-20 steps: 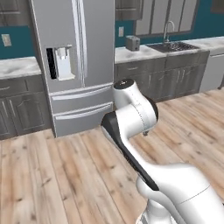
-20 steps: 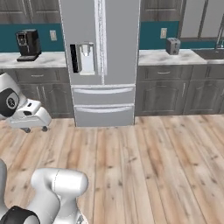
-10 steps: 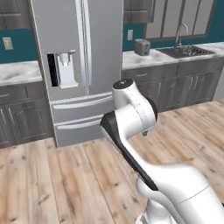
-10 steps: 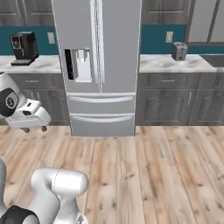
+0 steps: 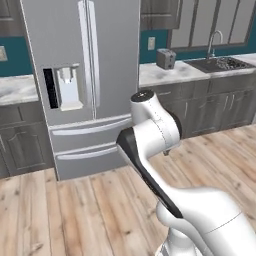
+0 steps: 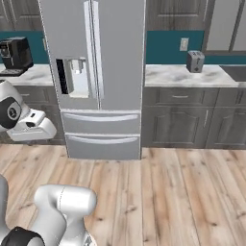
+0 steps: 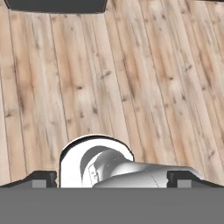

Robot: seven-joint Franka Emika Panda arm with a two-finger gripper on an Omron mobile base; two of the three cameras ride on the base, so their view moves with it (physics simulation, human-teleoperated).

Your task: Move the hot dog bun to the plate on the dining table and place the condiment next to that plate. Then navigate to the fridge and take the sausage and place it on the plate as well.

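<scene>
The tall silver-grey French-door fridge (image 5: 82, 85) (image 6: 98, 77) stands shut between marble-topped grey cabinet runs. Right of it sit a small grey toaster (image 6: 195, 61) and a steel sink (image 5: 222, 63); left of it, a black coffee machine (image 6: 15, 54). The gripper (image 7: 112, 178) points at plank floor (image 7: 131, 78), fingers spread wide, holding nothing.

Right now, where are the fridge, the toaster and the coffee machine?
fridge (image 6: 117, 57): right base view, on its right upper door.
toaster (image 6: 194, 61): right base view, on its front face.
coffee machine (image 6: 15, 54): right base view, on its dark body.
</scene>
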